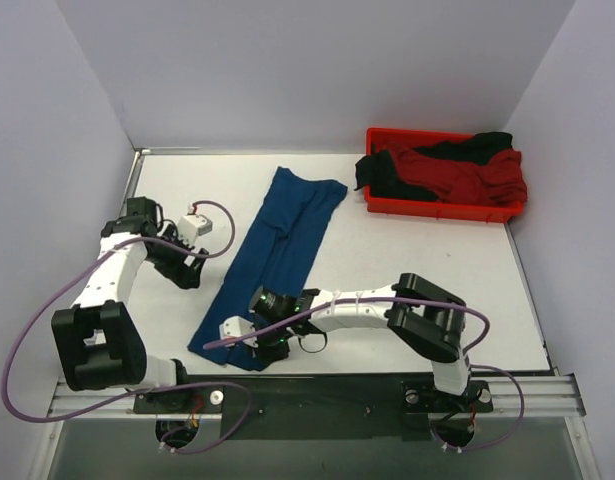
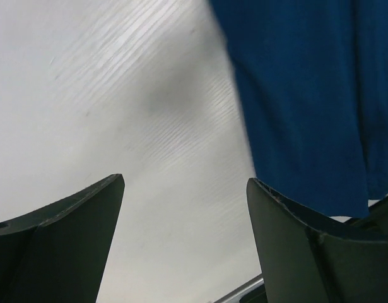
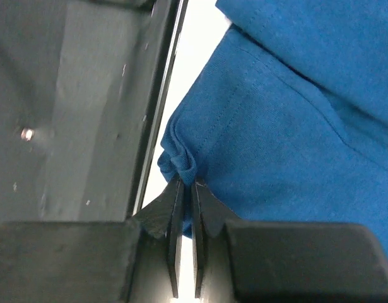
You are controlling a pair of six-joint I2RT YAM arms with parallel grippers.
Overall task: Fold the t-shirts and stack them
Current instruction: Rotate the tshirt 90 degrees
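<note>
Two arms bend low: right tool [image 3: 186, 183] clenched on the navy t-shirt [image 1: 282, 240] hem at the counter [image 1: 407, 250] near edge, left tool [image 2: 185, 178] spread wide beside the shirt.

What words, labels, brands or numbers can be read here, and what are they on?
None: no word, number or sign is readable in any view.
The blue t-shirt is plain cloth.
The red tray shows no label.
The red and black t-shirts in it show no print.
Any marking on the robot arms is too small to tell.
</note>
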